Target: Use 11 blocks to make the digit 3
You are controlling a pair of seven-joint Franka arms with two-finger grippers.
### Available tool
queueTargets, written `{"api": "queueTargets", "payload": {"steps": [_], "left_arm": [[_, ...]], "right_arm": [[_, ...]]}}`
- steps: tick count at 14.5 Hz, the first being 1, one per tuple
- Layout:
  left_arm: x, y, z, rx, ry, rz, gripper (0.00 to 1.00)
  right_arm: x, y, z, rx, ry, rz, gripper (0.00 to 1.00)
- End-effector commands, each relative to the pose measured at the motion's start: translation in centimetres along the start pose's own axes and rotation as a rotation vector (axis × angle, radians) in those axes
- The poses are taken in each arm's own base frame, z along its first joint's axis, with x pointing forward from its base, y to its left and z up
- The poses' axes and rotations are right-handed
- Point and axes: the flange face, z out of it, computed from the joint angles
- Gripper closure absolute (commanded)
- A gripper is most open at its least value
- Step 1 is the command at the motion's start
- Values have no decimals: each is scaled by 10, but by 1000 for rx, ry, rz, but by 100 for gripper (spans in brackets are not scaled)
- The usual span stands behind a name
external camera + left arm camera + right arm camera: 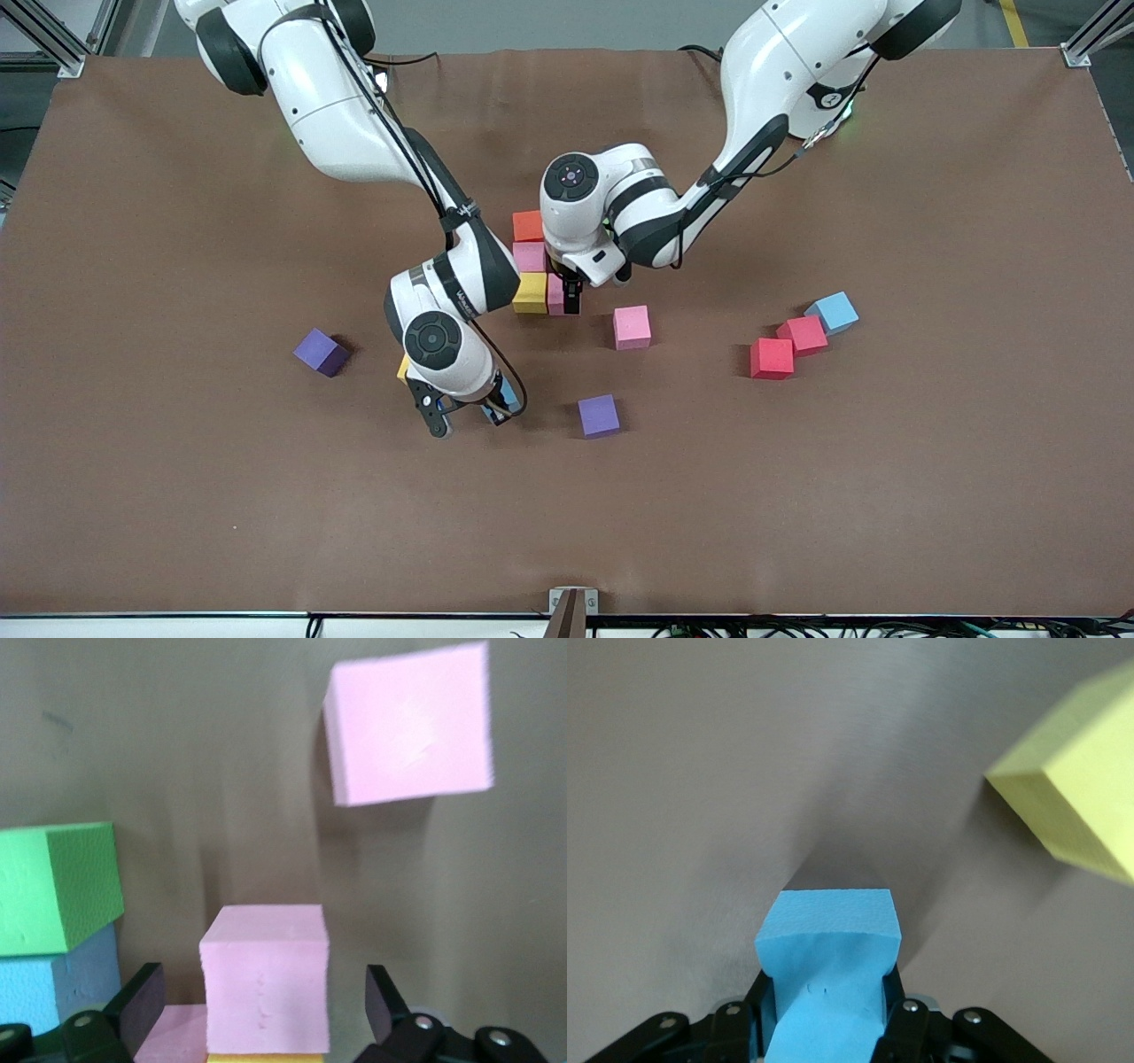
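A cluster of blocks lies mid-table: orange [528,226], pink [530,257], yellow [530,292] and another pink block [555,295]. My left gripper [571,299] is open, a finger on each side of that pink block [264,979] without touching it. The left wrist view also shows green [58,886] and blue [58,979] blocks beside it; the front view hides them under the hand. My right gripper [498,406] is shut on a blue block [828,939], squeezing it, nearer the camera than the cluster. A yellow block [1081,806] lies close to it.
Loose blocks lie around: a pink one [632,327], two purple ones [321,352] [599,416], and toward the left arm's end two red ones [772,358] [803,335] with a light blue one [833,312]. Brown cloth [886,496] covers the table.
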Motion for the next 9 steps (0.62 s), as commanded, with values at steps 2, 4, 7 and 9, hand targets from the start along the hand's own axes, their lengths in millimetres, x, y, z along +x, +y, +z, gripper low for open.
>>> {"api": "queueTargets", "payload": {"steps": [2,4,7,9], "left_arm": [[52,40,-21,-23,15,26,0],[78,66,-25,-31,9,-33,0],[99,79,-16,-14,13,-93,0],[101,77,-1,1,28,-122,0]], "right_arm": [[-9,3,-11,0,-19,-381,100],[-25,5,-18,-15,-31,-626,99],[-40,8,-26,-45,-22,-811,98],[-48,16,-31,-74,6,-883,98]]}}
